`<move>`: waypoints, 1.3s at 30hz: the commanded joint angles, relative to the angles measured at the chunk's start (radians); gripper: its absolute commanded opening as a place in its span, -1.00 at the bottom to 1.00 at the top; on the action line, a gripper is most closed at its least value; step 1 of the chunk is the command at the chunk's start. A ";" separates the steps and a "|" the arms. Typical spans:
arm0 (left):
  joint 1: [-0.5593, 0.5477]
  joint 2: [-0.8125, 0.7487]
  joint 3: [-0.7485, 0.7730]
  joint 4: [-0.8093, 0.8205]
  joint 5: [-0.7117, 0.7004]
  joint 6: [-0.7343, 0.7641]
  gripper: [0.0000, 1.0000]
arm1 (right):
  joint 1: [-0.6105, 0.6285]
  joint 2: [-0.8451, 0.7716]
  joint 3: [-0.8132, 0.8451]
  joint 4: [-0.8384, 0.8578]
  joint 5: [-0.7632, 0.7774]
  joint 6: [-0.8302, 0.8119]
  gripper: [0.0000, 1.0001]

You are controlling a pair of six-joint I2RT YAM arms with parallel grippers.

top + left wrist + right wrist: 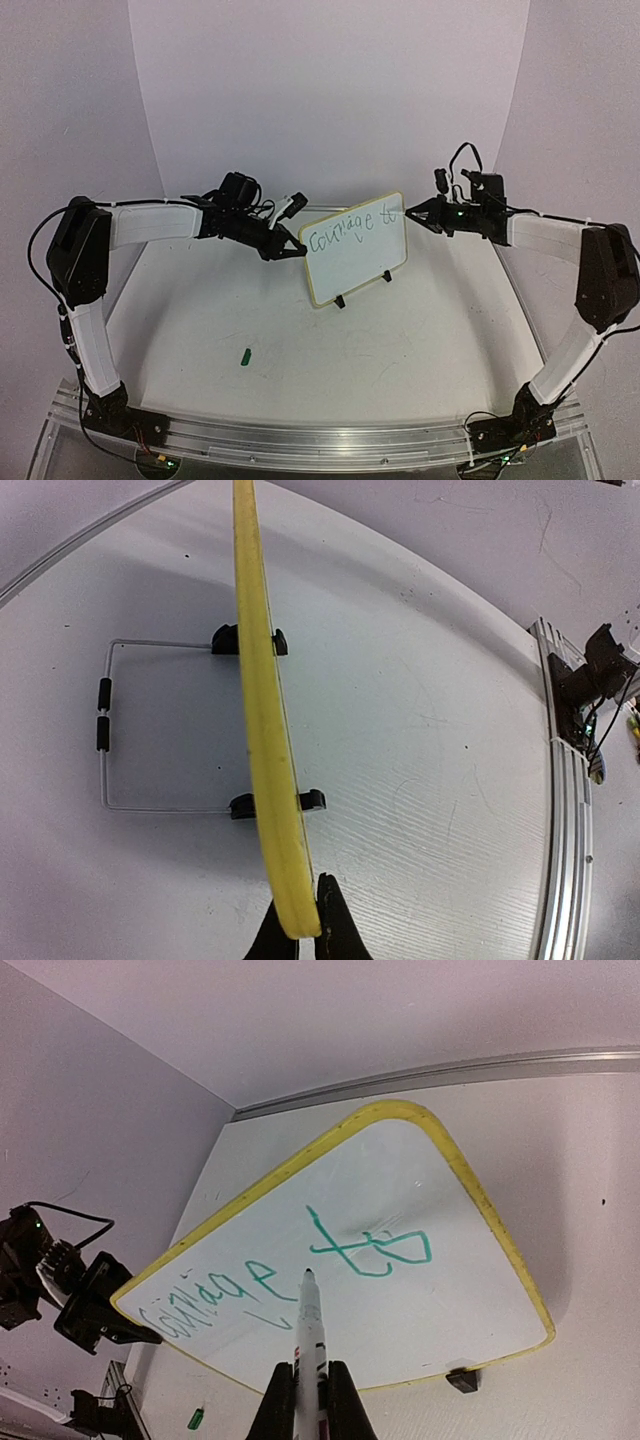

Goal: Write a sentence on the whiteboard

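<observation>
The whiteboard [356,262] stands tilted on its black feet at mid-table, its pale-yellow rim [264,710] edge-on in the left wrist view. My left gripper [296,249] is shut on the board's left edge, with the rim pinched between its fingertips [340,930]. The sentence [250,1285] reads "courage to" in green, with a short stroke below it. My right gripper [308,1400] is shut on a white marker [310,1325]. The marker's tip points at the board just under the gap between "courage" and "to". Whether the tip touches the board I cannot tell.
A small green marker cap [246,354] lies on the table in front of the board. A wire stand [104,730] props the board from behind. An aluminium rail [320,437] runs along the near edge, and white walls close in the back and sides.
</observation>
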 commanded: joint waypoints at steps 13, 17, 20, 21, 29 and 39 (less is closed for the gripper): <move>-0.016 0.030 0.019 -0.039 0.036 -0.007 -1.00 | 0.191 -0.246 -0.117 -0.095 0.143 -0.091 -1.00; -0.016 0.025 0.019 -0.040 0.037 -0.007 -1.00 | 0.269 -0.226 -0.133 -0.068 0.175 -0.085 -1.00; -0.016 0.024 0.019 -0.041 0.037 -0.008 -1.00 | 0.310 -0.206 -0.147 -0.037 0.175 -0.077 -1.00; -0.016 0.024 0.019 -0.041 0.039 -0.008 -1.00 | 0.321 -0.197 -0.149 -0.028 0.175 -0.078 -1.00; -0.016 0.019 0.016 -0.041 0.042 -0.009 -1.00 | 0.406 -0.092 -0.101 -0.014 0.167 -0.096 -1.00; -0.016 0.014 0.015 -0.044 0.037 -0.006 -1.00 | 0.462 0.052 -0.034 0.013 0.234 -0.086 -1.00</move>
